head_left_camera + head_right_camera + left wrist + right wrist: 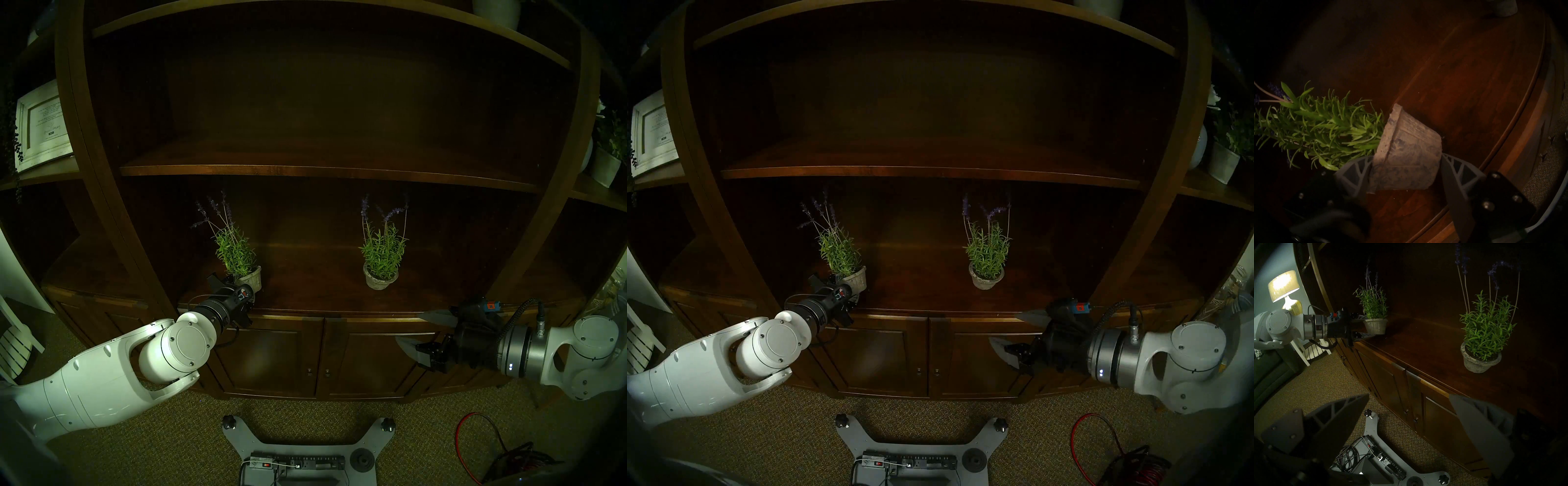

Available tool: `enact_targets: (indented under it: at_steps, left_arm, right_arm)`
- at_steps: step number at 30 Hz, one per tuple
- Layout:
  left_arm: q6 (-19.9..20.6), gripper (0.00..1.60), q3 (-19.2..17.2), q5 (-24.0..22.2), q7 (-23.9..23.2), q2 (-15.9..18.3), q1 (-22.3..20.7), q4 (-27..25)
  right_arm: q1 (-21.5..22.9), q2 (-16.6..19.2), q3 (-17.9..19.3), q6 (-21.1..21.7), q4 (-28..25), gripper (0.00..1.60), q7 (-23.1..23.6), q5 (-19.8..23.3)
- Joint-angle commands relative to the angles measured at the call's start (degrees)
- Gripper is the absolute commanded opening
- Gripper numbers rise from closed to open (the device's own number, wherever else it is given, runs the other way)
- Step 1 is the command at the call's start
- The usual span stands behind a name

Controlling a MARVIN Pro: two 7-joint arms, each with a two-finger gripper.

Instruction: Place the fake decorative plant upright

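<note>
Left wrist view is showing me the fake lavender plant in its mottled grey pot, sitting on the cabinet's worktop near the front edge. My left gripper is hugging the pot on both sides, though I can't tell if it's squeezing. Flower tips are running out of frame. Right gripper is hanging wide open, holding nothing.

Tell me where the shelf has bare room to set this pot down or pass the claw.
Widest bare patch: the shelf board between the left plant in the left claw and the right plant. Also bare: right of that plant toward the side post, and the front edge. It is crowded only around the two pots.
</note>
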Motion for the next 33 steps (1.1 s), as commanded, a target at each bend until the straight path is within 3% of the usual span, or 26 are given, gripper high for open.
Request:
enact_targets:
  at_steps: [1, 7, 10, 33]
  left_arm:
    - [-0.42, 0.88, -0.32, -0.77, -0.72, 0.41, -0.03, -2.24]
    - [-0.43, 1.21, -0.28, -1.08, -0.92, 0.47, -0.01, -2.47]
    - [-0.44, 1.26, -0.22, -1.05, -1.00, 0.37, -0.03, -2.44]
    - [-0.66, 1.37, -0.46, -1.61, -1.50, -0.46, 0.00, -0.80]
  right_arm:
    - [0.78, -0.06, 0.46, -0.81, -0.14, 1.60, 0.05, 0.12]
    - [0.79, -0.06, 0.45, -0.81, -0.14, 1.60, 0.06, 0.12]
    - [0.79, -0.06, 0.45, -0.82, -0.14, 1.60, 0.06, 0.12]
    - [0.79, -0.06, 0.45, -0.82, -0.14, 1.60, 0.06, 0.12]
